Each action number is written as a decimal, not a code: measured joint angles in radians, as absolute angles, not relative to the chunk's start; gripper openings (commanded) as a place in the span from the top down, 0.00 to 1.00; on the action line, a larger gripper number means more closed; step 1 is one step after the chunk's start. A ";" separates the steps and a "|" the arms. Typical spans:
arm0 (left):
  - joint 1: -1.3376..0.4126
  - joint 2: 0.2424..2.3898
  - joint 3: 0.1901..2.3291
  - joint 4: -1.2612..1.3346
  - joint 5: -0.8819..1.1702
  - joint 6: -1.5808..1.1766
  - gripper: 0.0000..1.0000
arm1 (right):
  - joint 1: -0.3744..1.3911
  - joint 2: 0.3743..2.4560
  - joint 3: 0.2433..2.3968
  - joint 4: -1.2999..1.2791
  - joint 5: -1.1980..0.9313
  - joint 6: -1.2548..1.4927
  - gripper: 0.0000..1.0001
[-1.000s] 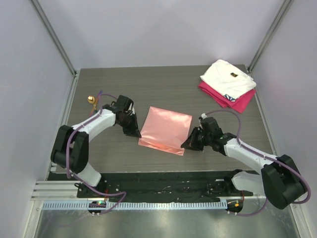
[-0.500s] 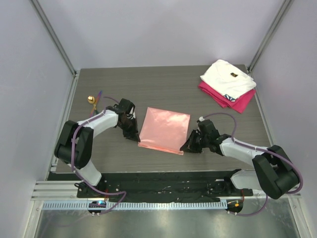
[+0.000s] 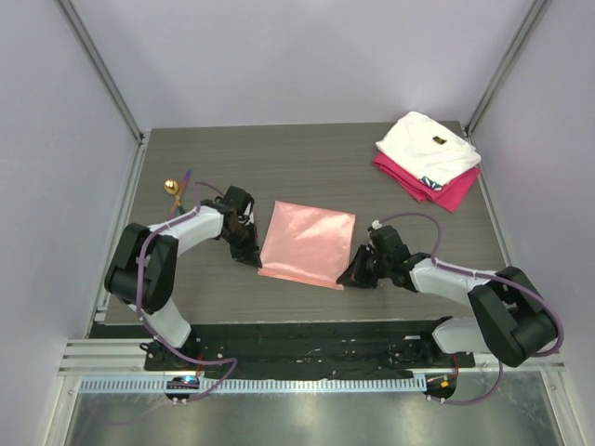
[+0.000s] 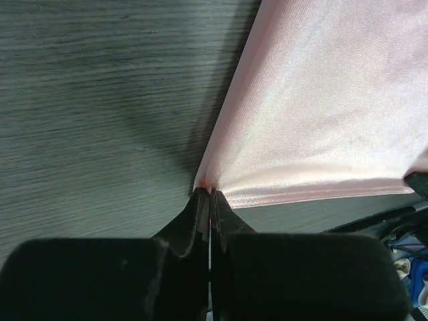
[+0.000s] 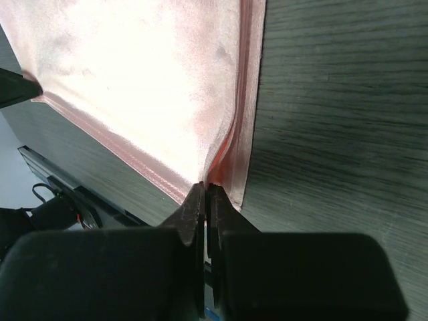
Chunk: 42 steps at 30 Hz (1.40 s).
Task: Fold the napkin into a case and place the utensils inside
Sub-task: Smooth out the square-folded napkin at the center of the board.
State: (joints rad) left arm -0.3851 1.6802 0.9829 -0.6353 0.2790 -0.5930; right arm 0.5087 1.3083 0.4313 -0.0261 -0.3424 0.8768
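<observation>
- At the middle of the dark wood-grain table (image 3: 307,167), seen from above, the napkin (image 3: 309,243) lies flat. It is a salmon-pink, slightly shiny cloth, roughly rectangular and turned a little askew.
- The left gripper (image 3: 249,256) is at the napkin's near left corner. The left wrist view shows its fingers pressed together, with the very tip of the pink corner pinched between them.
- The right gripper (image 3: 348,276) is at the near right corner, its fingers likewise clenched on the cloth. A small ridge rises from the pinch, and the right edge looks doubled.
- The utensils (image 3: 175,188) lie well apart from the napkin, near the far left edge of the table. They show a gold round bowl and thin coloured handles, too small to count.
- A folded white cloth (image 3: 428,147) rests on a folded magenta cloth (image 3: 437,190) in the far right corner.
- The step in hand appears to be a fold of the napkin, with both near corners held.
- To do it well, both corners should be laid down together and level, with the edge between them lightly taut, then be let go.
- Both pinches are shallow and the fabric looks slick, so a jerk could slip a corner free. Slow, even motion suits it, with the cloth laid down before either grip lets go.
</observation>
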 measured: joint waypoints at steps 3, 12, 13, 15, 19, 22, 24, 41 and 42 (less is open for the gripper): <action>-0.385 1.682 0.983 -0.635 0.279 -0.593 0.92 | 0.509 1.317 0.427 -0.019 -0.342 0.876 0.92; -0.385 1.685 0.971 -0.633 0.260 -0.592 0.69 | 0.509 1.322 0.427 -0.016 -0.339 0.863 0.75; -0.385 1.684 0.971 -0.637 0.252 -0.592 0.68 | 0.509 1.322 0.428 -0.015 -0.340 0.863 0.74; -0.385 1.674 0.972 -0.650 0.235 -0.591 0.67 | 0.509 1.321 0.429 -0.015 -0.342 0.862 0.69; -0.385 1.620 0.983 -0.688 0.216 -0.591 0.69 | 0.509 1.311 0.434 -0.027 -0.343 0.856 0.63; -0.386 1.579 1.013 -0.698 0.226 -0.595 0.71 | 0.510 1.299 0.443 -0.054 -0.336 0.841 0.59; -0.391 1.563 1.030 -0.696 0.236 -0.598 0.74 | 0.512 1.295 0.454 -0.076 -0.330 0.829 0.54; -0.443 1.609 0.908 -0.554 0.354 -0.676 0.84 | 0.549 1.208 0.594 -0.305 -0.210 0.716 0.65; -0.443 1.609 0.902 -0.550 0.355 -0.677 0.84 | 0.556 1.219 0.594 -0.292 -0.219 0.717 0.66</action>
State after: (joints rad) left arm -0.4431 1.6093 0.9024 -0.5495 0.3550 -0.6773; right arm 0.5556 1.2190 0.5941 -0.2916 -0.2188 0.7174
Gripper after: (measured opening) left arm 0.163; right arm 0.393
